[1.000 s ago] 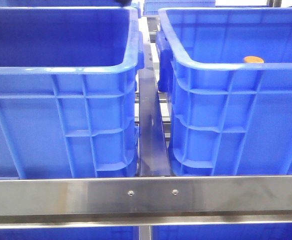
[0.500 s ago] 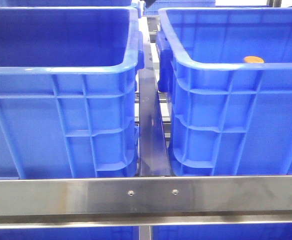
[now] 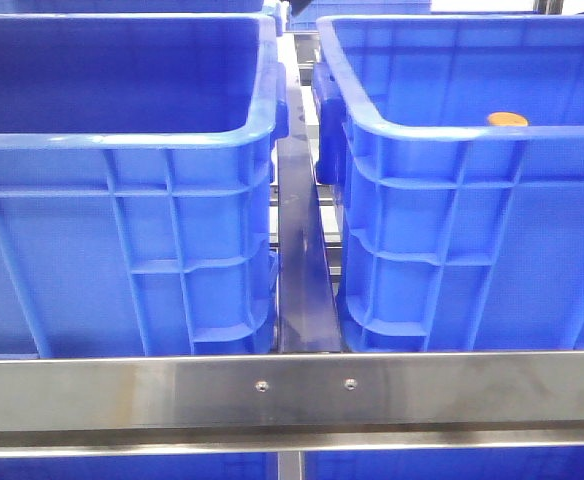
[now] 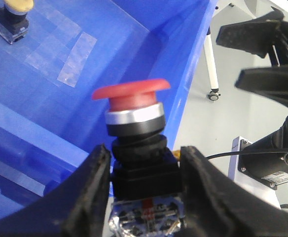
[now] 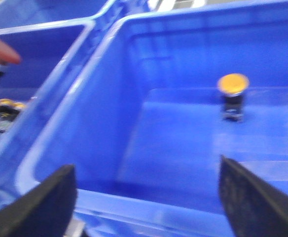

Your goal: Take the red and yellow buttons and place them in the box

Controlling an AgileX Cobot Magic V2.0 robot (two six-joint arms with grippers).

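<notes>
Up front, two big blue boxes sit side by side: the left box [image 3: 122, 200] and the right box [image 3: 472, 200], with a dark metal strip [image 3: 302, 270] running between them. A shiny metal bar [image 3: 292, 392] crosses in front of both. Just over the near rim of the right box, the round top of a yellow button [image 3: 507, 119] peeks out. The right wrist view shows that same button [image 5: 233, 96] standing upright on the floor of the right box [image 5: 183, 148], on its small black base, towards the far wall. The left wrist view looks down at a blue box [image 4: 60, 98] with clear tape strips [image 4: 60, 49] stuck on its floor and another yellow-topped button [image 4: 15, 12] standing in there. Off to the side is a pale floor [image 4: 223, 113] and some black gear [image 4: 272, 64]. The left claw [image 4: 145, 177] pinches the red button [image 4: 134, 111] by its black body, one finger on each side, red cap pointing up. The right claw [image 5: 144, 197] is spread wide over the right box and holds nothing. The red button's cap [image 5: 1, 49] also shows blurry at the edge of that view.
</notes>
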